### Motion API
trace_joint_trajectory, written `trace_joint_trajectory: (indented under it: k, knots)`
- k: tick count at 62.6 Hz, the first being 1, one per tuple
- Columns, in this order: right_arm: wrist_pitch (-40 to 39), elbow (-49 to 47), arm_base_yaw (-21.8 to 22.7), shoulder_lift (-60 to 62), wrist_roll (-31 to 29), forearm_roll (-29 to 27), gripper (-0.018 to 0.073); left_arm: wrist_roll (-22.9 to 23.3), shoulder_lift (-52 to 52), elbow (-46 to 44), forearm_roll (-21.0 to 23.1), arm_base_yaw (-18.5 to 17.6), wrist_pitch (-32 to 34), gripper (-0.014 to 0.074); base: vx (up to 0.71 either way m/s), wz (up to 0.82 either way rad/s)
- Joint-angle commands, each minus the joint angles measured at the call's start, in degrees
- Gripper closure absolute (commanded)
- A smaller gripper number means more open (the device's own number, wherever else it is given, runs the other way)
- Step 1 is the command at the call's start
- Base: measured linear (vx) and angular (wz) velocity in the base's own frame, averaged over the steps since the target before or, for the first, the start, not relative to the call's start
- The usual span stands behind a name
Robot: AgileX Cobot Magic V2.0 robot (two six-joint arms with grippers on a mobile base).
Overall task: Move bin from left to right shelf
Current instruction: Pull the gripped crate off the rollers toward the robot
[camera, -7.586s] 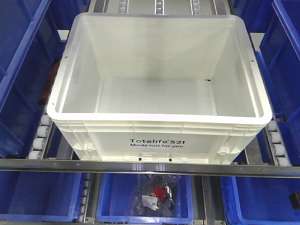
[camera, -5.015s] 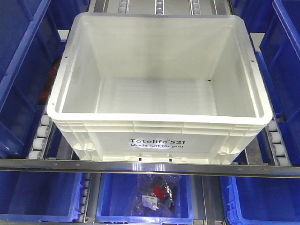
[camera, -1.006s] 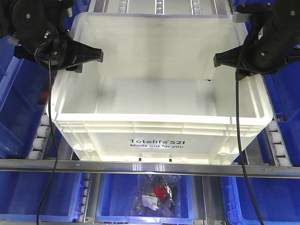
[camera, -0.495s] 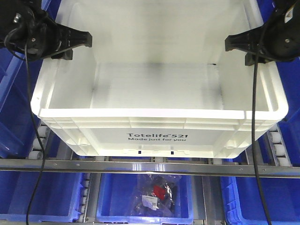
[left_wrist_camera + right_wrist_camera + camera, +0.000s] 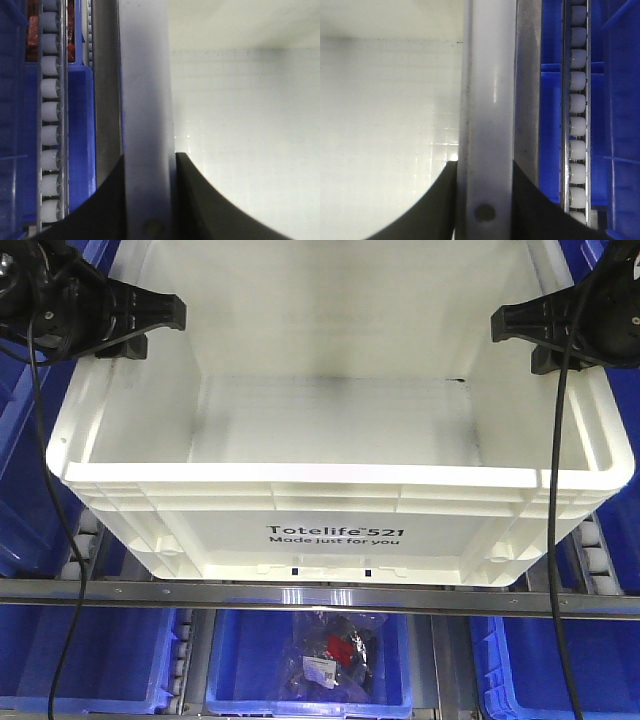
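The bin (image 5: 335, 530), a large white tote printed "Totelife 521", fills the front view, empty inside, its front edge over the metal shelf rail (image 5: 320, 597). My left gripper (image 5: 142, 324) is clamped over the bin's left wall near the back. In the left wrist view the black fingers of the left gripper (image 5: 150, 160) straddle the white rim (image 5: 145, 90), one inside, one outside. My right gripper (image 5: 532, 336) grips the right wall the same way. The right wrist view has the right gripper (image 5: 484, 165) pinching the rim (image 5: 487, 85).
Blue bins stand on the left (image 5: 25, 490) and right (image 5: 620, 540). On the lower shelf, a blue bin (image 5: 240, 680) holds a plastic bag of parts (image 5: 330, 655). White roller tracks (image 5: 590, 550) run under the tote on both sides.
Both arms came into view and shut on the side walls. In the last second the bin has come nearer and larger in view, forward over the rail, with both grippers on it.
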State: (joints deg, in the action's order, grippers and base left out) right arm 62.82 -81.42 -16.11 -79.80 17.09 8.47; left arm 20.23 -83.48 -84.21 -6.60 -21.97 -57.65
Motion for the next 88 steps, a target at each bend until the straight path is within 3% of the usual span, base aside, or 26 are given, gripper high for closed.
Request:
trace_joint_trajectory:
  k: [1,18,30,88]
  knots:
    - [-6.34,-0.96,0.25,4.29,-0.17,2.38,0.0559,-1.73,4.49,-1.44,-1.33,-0.06,5.08,0.0524,0.0,0.0]
    - [-11.09,10.46,0.25,11.78,-0.23,1.41,0.0559,-1.41,11.45,9.83,2.16,-0.14,9.23,0.0524,0.0,0.0]
    - [-11.07,12.45,0.25,13.6,-1.09,1.36,0.0559,-1.41,14.99,16.02,4.05,-0.14,13.35,0.0524,0.0,0.0]
    - [-9.31,12.45,0.25,13.52,-1.42,1.59,0.0559,-1.41,15.08,16.12,3.99,-0.14,13.32,0.0524,0.0,0.0]
